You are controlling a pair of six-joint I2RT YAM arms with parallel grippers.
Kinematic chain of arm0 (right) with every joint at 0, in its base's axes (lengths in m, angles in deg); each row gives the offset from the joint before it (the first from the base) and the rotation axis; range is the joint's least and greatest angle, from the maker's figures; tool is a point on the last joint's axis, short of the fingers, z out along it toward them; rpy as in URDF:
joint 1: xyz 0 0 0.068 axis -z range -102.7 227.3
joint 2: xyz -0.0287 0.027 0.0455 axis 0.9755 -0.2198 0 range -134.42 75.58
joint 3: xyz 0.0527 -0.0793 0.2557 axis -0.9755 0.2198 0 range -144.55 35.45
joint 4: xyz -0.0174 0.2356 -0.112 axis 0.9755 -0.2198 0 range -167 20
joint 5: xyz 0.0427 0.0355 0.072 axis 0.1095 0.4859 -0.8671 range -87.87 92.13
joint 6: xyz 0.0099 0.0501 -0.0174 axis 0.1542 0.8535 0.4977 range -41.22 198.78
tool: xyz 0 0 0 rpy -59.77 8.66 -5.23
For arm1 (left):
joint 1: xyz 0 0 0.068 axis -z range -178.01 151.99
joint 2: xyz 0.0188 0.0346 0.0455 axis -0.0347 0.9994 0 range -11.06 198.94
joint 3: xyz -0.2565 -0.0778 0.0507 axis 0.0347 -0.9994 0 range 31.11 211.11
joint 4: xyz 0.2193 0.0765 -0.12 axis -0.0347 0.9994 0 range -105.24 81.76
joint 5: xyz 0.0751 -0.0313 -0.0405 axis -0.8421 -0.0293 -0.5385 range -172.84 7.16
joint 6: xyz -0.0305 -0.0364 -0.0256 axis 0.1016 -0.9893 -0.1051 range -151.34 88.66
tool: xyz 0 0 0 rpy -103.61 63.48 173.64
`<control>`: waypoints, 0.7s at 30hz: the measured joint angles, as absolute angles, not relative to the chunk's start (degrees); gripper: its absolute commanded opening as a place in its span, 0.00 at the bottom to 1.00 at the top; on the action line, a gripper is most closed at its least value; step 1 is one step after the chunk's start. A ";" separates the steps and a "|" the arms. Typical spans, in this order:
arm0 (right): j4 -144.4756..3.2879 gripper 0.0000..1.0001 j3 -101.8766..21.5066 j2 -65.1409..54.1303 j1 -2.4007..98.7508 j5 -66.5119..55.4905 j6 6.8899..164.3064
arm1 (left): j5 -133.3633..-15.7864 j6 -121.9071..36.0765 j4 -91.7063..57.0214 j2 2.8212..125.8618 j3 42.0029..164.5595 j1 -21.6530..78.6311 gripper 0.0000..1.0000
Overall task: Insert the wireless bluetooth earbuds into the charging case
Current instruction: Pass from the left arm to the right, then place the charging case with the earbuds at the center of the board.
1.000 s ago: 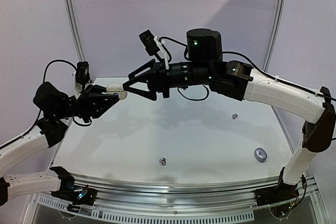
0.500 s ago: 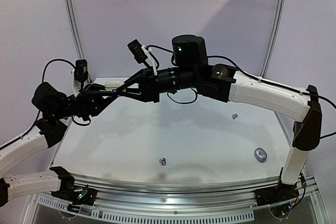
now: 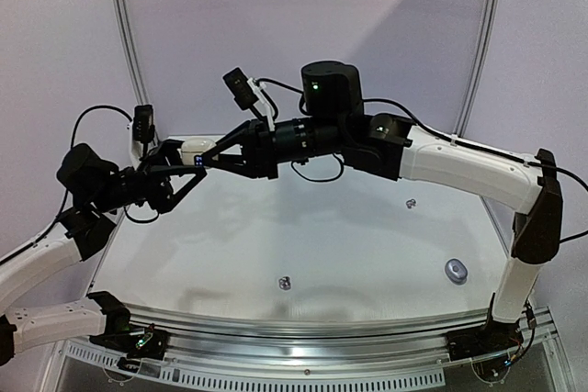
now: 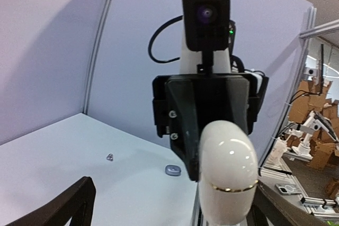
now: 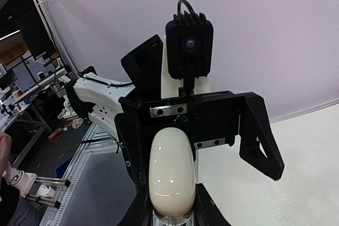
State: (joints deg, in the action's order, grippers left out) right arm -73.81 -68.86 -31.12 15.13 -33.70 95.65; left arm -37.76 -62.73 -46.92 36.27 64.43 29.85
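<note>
One shut charging case [image 3: 195, 147], gripped by right hand [image 3: 208, 153]; left hand [image 3: 188, 162] gapes open.

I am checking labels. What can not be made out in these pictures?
- Top view: front speck, far speck, too small to identify.
- Top view: grey disc, too small to name.
- Left wrist view: case, lower end cut off by bottom edge.

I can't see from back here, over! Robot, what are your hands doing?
Right hand shut on white charging case, up in the air. Left hand open, straddling it. Two earbuds down on table.
</note>
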 measured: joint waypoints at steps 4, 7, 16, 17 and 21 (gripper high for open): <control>-74.69 0.00 -65.98 -30.44 17.49 -31.56 97.77 | -43.05 -59.43 -41.39 35.22 64.43 29.85 0.99; -77.77 0.00 -62.90 -30.00 22.87 -30.40 101.70 | -48.82 -57.47 -36.76 34.30 64.41 29.85 0.99; -95.78 0.00 -62.63 -40.32 41.05 -28.15 110.71 | -57.51 -54.14 -29.33 32.92 63.49 29.82 0.99; -97.02 0.00 -62.63 -42.64 41.82 -28.37 110.95 | -57.84 -53.92 -29.11 32.79 63.30 29.82 0.99; -101.02 0.00 -63.90 -50.83 42.63 -29.88 111.27 | -58.41 -53.40 -28.17 32.51 62.97 29.82 0.99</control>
